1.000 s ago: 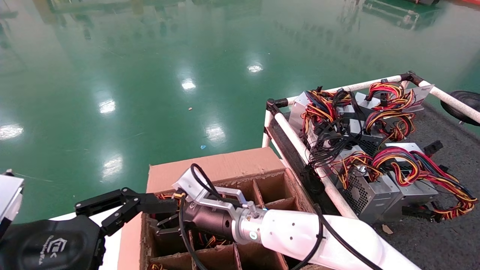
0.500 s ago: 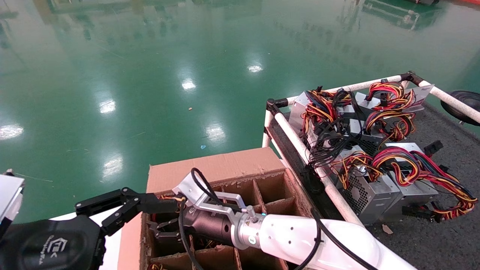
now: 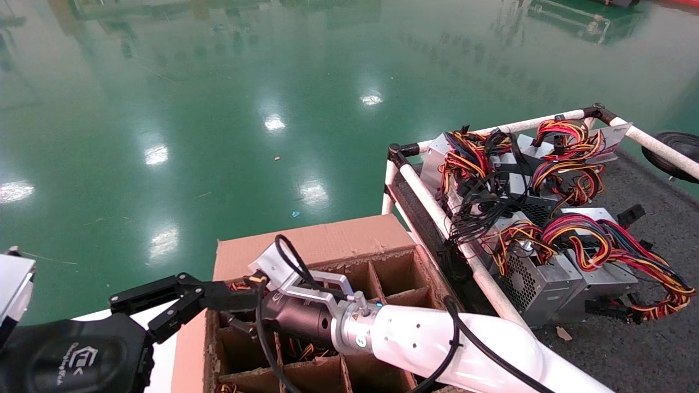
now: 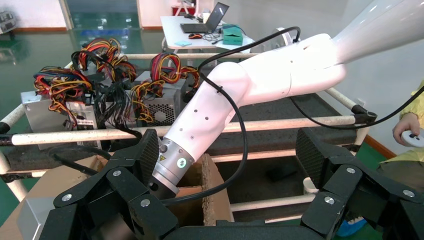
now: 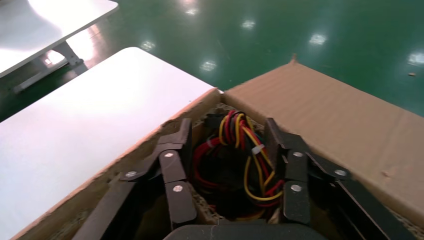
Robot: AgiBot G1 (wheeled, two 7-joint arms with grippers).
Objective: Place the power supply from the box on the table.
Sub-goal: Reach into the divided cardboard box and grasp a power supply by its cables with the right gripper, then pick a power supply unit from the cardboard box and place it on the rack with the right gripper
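Note:
The power supply shows only as its looped red, yellow and black wires [image 5: 240,150], sunk in the far-left corner cell of the brown box [image 3: 322,243]. My right gripper [image 5: 229,127] reaches down into that cell, open, with one black finger on each side of the bundle. In the head view the right gripper [image 3: 240,322] is partly hidden behind my left gripper [image 3: 229,297]. The left gripper [image 4: 230,155] hovers open and empty at the box's left edge. The dark grey table [image 3: 655,338] lies to the right of the box.
Several other power supplies [image 3: 546,262] with tangled wires crowd the table's far-left part behind the white pipe rail [image 3: 453,234]. A white tabletop [image 5: 75,125] adjoins the box's left side. A person's hand [image 4: 410,130] shows beyond the table. Ragged dividers [image 3: 377,284] split the box.
My right arm has shifted slightly left, its gripper further over the far-left cell. The left arm has not moved.

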